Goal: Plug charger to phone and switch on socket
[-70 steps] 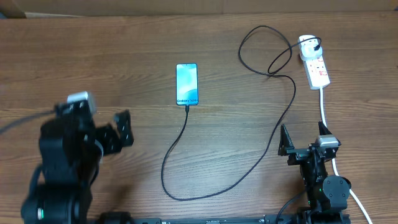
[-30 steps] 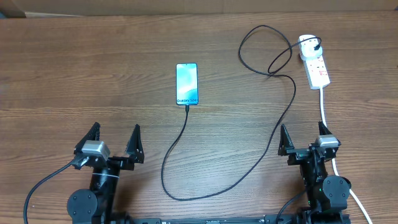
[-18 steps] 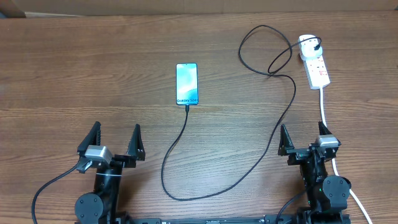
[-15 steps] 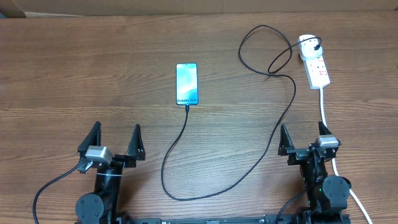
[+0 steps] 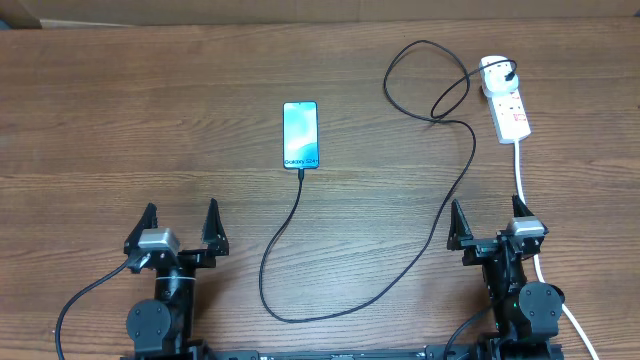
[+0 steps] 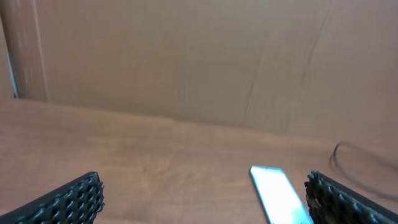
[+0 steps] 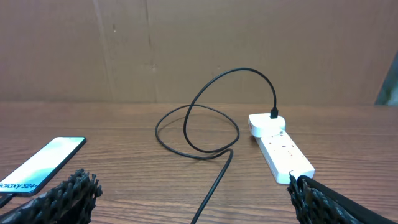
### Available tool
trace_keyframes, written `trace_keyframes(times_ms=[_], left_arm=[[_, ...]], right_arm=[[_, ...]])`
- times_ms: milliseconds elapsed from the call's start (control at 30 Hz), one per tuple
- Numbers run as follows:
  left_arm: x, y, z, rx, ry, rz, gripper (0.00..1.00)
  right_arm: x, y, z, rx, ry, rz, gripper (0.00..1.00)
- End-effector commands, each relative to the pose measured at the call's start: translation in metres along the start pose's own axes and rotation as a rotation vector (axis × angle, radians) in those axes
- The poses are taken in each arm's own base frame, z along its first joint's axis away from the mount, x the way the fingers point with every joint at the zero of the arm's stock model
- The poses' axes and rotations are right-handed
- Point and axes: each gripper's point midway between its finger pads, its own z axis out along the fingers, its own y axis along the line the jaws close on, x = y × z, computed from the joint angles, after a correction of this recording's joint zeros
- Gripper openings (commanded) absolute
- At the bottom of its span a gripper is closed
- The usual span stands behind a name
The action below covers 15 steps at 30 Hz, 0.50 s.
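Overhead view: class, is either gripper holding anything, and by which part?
Nothing is held. The left gripper and right gripper both have their jaws open and empty, well apart from the long thin black charger cable.

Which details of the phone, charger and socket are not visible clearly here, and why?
Overhead: whether the tip of the charger sits fully in the phone; the joint is too small.
Overhead: switch positions on the socket; the red marks are too small.
Left wrist: the phone's near end, cut off by the bottom edge and blurred.
Right wrist: the socket's near end, hidden behind a finger of the right gripper.
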Motion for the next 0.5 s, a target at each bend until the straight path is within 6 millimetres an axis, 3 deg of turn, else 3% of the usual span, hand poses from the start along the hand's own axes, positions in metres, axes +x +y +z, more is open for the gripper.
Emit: trace_keyframes(times_ms=[0,100,467], left_arm=[[0.014,0.006,-0.001,-0.027,0.052,0.072,1.0],[0.032,0.008,-0.003,-0.032,0.126,0.073,1.0],[0.033,0.008,-0.003,-0.025,0.13,0.132,1.0]], right_arm=[[0.001,-0.001,0.0,0.005,-0.005,-0.001,1.0],[0.001,-0.001,0.0,0.005,-0.005,-0.001,1.0],[0.001,-0.001,0.0,0.005,-0.005,-0.001,1.0]])
